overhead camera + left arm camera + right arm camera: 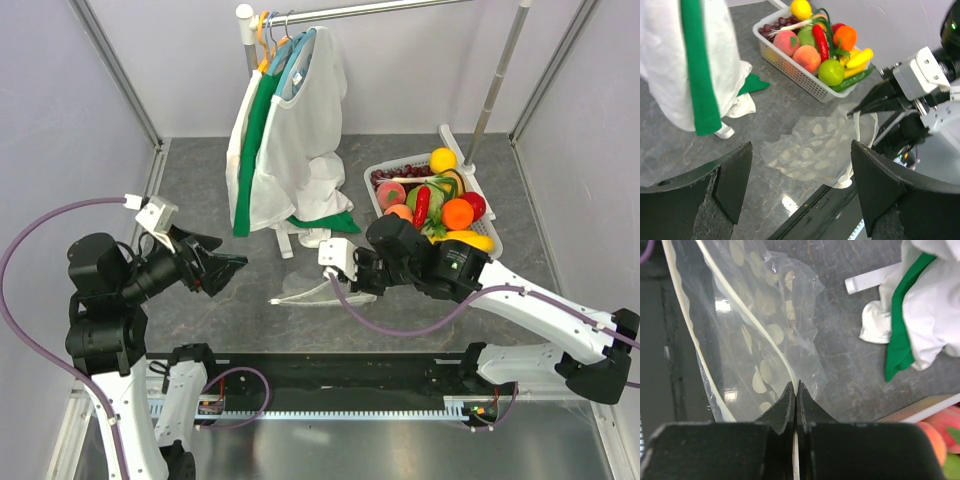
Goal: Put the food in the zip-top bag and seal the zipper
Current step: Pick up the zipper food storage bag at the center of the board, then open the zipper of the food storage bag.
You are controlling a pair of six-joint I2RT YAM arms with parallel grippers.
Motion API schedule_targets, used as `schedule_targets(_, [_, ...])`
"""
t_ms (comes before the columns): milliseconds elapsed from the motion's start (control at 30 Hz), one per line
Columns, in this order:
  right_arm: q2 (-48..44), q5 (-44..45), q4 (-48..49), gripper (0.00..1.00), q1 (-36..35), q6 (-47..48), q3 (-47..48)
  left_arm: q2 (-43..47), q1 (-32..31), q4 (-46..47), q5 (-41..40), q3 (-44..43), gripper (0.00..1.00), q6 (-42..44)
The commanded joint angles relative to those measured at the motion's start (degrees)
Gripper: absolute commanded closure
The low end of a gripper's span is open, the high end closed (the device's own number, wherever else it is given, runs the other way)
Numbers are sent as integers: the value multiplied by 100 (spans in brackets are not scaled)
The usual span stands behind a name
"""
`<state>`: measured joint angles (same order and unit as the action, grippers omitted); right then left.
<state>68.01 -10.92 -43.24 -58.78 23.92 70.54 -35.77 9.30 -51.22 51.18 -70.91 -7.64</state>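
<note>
Bag: the clear dotted bag (765, 340) is hanging crumpled above the counter (780, 110), spreading out ahead of the right tool (795, 385) and rising to that tool's tip at one corner of its mouth.
Zipper: the pale zipper (751, 315) is running from the far side of the bag straight into the right tool's closed tips; a second pale edge strip is sagging off to one side of it.
Right tool: it is pinching the zipper, jaws pressed together with the strip passing between them.
Left tool: the left tool (801, 145) is standing wide open with nothing between its jaws, hovering short of the bag and facing the right tool across it.
Food: the food (806, 59), peaches, a lemon, a red chili, a green apple among it, is sitting heaped in the basket (790, 70), beyond the bag from the left tool and not touching the bag.
Shirts: white and green shirts (290, 130) are hanging from the clothes rack (500, 75), behind and to the side of the bag, hems trailing on the counter.
</note>
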Motion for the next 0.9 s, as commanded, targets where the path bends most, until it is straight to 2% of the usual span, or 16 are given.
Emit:
schedule_targets(0, [-86, -112, 580, 100, -72, 1333, -41, -193, 28, -414, 1086, -238, 16, 1447])
schedule_targets(133, [37, -112, 983, 100, -151, 2115, 4, -658, 19, -1256, 1377, -423, 19, 2160])
schedule_targets(233, [-15, -209, 1352, 100, -238, 2739, -189, -914, -112, -1627, 1290, -502, 20, 2731])
schedule_targets(333, [-103, -148, 1660, 100, -432, 3319, -444, -1204, -761, -1865, 685, -651, 21, 2970])
schedule_targets(367, [-104, -148, 1714, 100, -484, 3434, -497, -1300, -1407, -1822, 422, -721, 23, 2961])
schedule_targets(400, [-112, -148, 1758, 100, -502, 3557, -541, -1475, -1718, -1778, -129, -792, 26, 2857])
schedule_targets(433, [-112, -130, 1854, 100, -511, 3584, -611, -1581, -2008, -1742, -326, -958, 27, 2777])
schedule_targets(467, [-104, -121, 1855, 100, -529, 3610, -629, -1669, -2463, -1690, -450, -1055, 29, 2742])
schedule_targets(633, [-182, 19, 1881, 100, -555, 3409, -691, -1986, -3407, -1101, -635, -1232, 34, 1908])
schedule_targets(667, [-244, 72, 1881, 100, -546, 3374, -726, -2013, -3748, -987, -688, -1162, 39, 1785])
schedule_targets(767, [-472, 186, 1969, 100, -555, 3268, -910, -1969, -4399, -162, -1512, -732, 59, 1205])
schedule_targets(800, [-516, 239, 2030, 100, -573, 3251, -1041, -1978, -4480, 231, -1566, -600, 57, 1151])
schedule_targets(867, [-692, 318, 2302, 100, -581, 3242, -1191, -2222, -4812, 437, -1654, -599, 52, 880])
